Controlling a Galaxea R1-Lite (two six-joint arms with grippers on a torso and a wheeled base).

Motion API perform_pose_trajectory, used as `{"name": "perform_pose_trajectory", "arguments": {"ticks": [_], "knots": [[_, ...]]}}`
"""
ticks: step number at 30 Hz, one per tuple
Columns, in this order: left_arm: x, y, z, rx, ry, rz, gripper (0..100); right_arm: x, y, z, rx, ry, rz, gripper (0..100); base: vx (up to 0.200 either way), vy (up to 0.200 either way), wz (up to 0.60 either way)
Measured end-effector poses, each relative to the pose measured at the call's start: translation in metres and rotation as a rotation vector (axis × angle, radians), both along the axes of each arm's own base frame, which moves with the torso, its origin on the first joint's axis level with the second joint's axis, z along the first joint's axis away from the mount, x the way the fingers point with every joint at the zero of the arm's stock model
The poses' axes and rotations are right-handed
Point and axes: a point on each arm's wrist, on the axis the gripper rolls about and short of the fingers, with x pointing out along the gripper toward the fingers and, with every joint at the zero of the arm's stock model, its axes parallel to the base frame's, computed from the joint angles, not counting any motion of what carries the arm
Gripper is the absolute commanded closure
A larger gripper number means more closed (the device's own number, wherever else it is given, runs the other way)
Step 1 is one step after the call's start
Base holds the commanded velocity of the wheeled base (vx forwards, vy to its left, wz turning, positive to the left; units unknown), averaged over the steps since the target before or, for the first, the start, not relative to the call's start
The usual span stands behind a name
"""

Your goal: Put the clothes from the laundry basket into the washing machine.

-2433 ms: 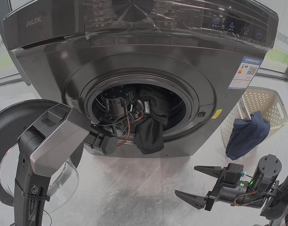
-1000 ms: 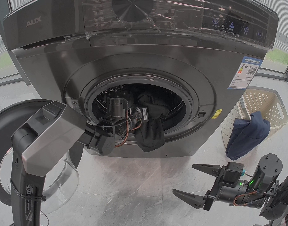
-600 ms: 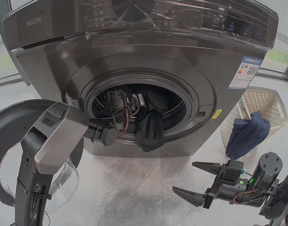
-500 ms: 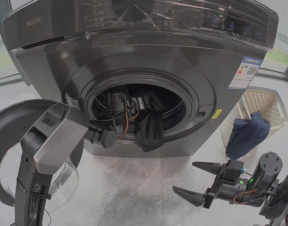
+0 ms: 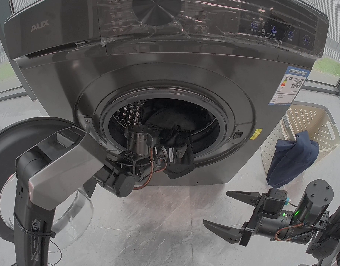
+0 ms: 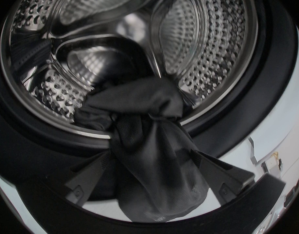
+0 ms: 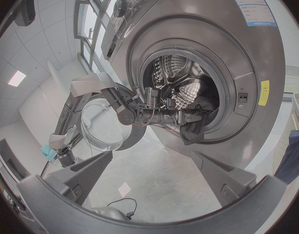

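left arm has dropped since the earlier frames, from the middle of the opening down to the lower lip of the washing machine (image 5: 170,67). more of the black garment (image 6: 156,179) now lies bunched inside the drum (image 6: 188,33). right arm hasn't budged.

the left gripper (image 6: 150,153) looks released: its jaws stand wide apart with the cloth hanging loose between them, not pinched. part of the garment is in the drum, and a fat tail of it is draped over the dark door seal (image 6: 247,91), dangling outside. the right gripper (image 5: 216,208) is also spread open and holding nothing, low over the floor, near the laundry basket (image 5: 325,130). a navy garment (image 5: 292,159) is slung over the basket's rim.

what worries me is that tail. if the arm backs out and a finger drags the fabric, the whole thing could slide off the lip onto the floor. if it stays there, the open door (image 5: 14,156) would shut on it later. i'd say it needs another shove inward.

hard to tell: the wrist blocks the left gripper's jaws in the head view, so i'm going on the wrist view. how far into the drum the cloth reaches is murky. the machine's corner cuts off the basket, so i can't see whether more clothes are in it.
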Motion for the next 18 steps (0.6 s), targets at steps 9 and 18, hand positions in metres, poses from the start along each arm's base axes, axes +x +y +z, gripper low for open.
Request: {"name": "perform_pose_trajectory", "arguments": {"ticks": [9, 18], "knots": [[0.002, -0.008, -0.001, -0.013, -0.016, -0.018, 100, -0.001, 0.001, 0.0, 0.0, -0.001, 0.005, 0, 0.0, 0.0, 0.0], [0.019, -0.012, 0.021, -0.084, -0.112, 0.029, 100, -0.001, 0.001, 0.001, 0.004, -0.003, 0.006, 0, 0.0, 0.0, 0.0]]}}
